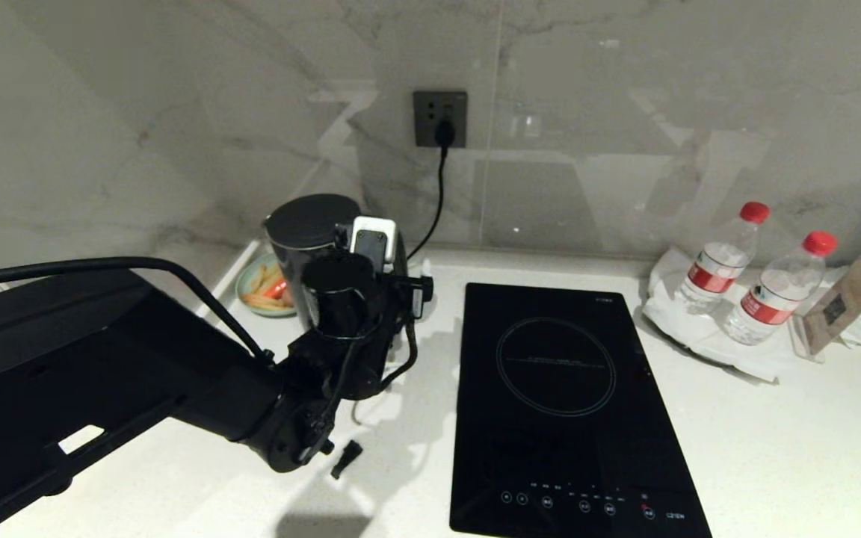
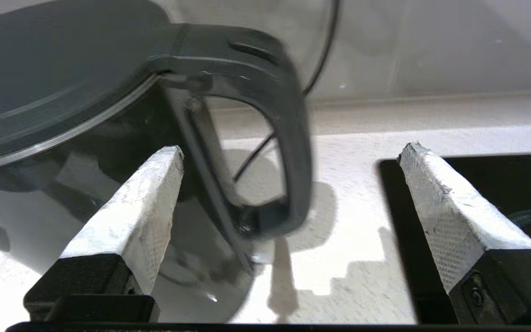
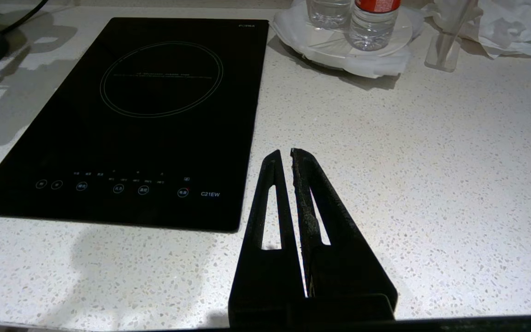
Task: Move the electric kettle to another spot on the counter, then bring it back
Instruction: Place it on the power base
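Observation:
The glossy black electric kettle (image 1: 309,237) stands at the back left of the white speckled counter (image 1: 774,448), near the wall. My left arm reaches in front of it and hides its lower body in the head view. In the left wrist view, the kettle (image 2: 62,92) fills the left side and its loop handle (image 2: 293,152) lies ahead between my white-padded fingers (image 2: 141,207). My left gripper (image 2: 291,150) is open and holds nothing. My right gripper (image 3: 285,151) is shut and empty, over the counter (image 3: 431,184) by the hob's front corner.
A black glass hob (image 1: 557,403) lies just right of the kettle. Two water bottles (image 1: 722,261) on a white tray and a card stand (image 1: 838,306) sit at the back right. A plate of food (image 1: 266,288) is behind the kettle. A cord runs to the wall socket (image 1: 440,119).

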You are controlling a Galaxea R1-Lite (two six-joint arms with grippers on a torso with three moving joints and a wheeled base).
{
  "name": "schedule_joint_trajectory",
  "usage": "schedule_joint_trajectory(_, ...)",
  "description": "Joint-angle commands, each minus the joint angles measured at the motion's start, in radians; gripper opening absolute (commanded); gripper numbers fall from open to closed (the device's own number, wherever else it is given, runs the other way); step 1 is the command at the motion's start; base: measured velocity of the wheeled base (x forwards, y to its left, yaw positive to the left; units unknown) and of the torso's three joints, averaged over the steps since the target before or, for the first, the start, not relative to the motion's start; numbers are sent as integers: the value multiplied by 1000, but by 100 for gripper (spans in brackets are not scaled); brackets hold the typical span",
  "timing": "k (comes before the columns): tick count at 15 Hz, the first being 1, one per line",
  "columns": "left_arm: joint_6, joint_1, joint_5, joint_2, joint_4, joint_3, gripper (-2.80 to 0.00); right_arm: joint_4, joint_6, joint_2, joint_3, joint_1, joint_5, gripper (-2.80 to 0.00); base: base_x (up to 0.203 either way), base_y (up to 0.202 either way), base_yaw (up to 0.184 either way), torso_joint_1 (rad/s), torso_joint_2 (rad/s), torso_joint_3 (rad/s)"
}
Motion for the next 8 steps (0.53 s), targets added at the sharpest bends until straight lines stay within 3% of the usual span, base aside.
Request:
schedule_joint_trajectory(1,5,-14,3,-26,-48,42,-280,0,0,0,0,0,1,-280,0,0,0,0,0,0)
schedule_joint_trajectory(8,0,-42,47,-114,131,68,-280,0,0,0,0,0,1,-280,0,0,0,1,1,23)
